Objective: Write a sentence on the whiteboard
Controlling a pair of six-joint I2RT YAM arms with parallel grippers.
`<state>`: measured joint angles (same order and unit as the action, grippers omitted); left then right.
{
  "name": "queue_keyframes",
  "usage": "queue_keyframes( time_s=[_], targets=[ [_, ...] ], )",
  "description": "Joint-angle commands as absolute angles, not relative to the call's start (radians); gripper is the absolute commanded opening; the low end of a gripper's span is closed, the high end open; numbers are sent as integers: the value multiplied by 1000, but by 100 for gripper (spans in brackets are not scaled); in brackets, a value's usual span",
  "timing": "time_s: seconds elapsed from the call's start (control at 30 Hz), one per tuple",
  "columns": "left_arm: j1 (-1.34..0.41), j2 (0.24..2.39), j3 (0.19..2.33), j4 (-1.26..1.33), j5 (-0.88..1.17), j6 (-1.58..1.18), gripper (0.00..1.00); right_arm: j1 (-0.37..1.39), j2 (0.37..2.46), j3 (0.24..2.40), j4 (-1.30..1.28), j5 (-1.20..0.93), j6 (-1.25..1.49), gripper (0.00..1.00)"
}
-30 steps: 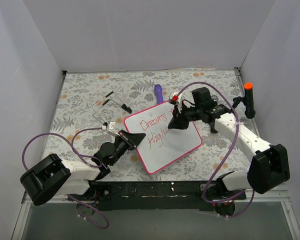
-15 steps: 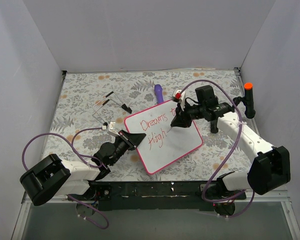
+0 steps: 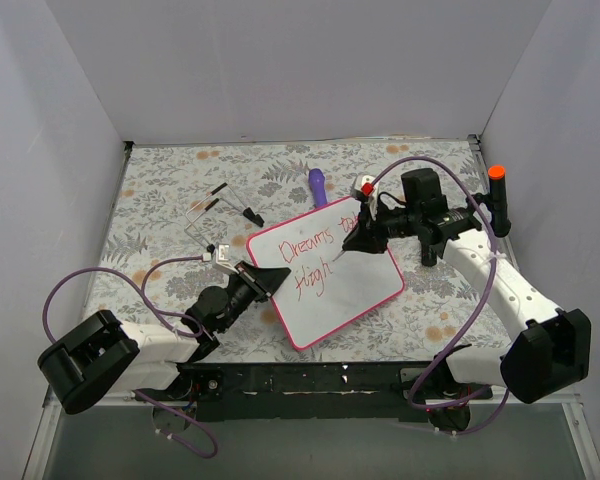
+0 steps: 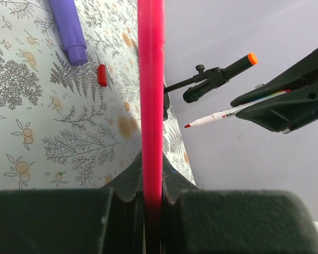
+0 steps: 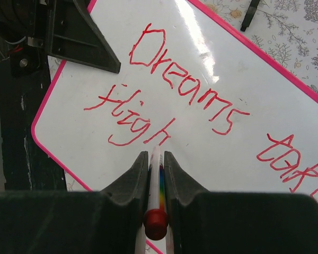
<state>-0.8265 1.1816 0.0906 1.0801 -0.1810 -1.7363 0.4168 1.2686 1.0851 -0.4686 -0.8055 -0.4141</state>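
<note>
My right claw is clamped on the marker, which slants tip-down and leftward at the whiteboard just after "High". The sentence climbs toward the far right. My left claw pinches the whiteboard's near-left frame.

Floral-patterned cloth across the table, purple pen-like stick at twelve o'clock, orange-tipped black post at two o'clock, clear black-tipped holder at ten o'clock, small red cap near the stick.
</note>
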Motion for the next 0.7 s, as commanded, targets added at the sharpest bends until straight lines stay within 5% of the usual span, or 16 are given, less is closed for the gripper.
queue_keyframes(
  time_s=[0.0,0.67],
  targets=[
    [-828,1129,103,1282,-190,-1784,0,400,1250,1072,-431,-844,-394,1],
    [-828,1128,92,1296,-193,-1789,0,341,1244,1029,-373,-850,-379,1]
  ],
)
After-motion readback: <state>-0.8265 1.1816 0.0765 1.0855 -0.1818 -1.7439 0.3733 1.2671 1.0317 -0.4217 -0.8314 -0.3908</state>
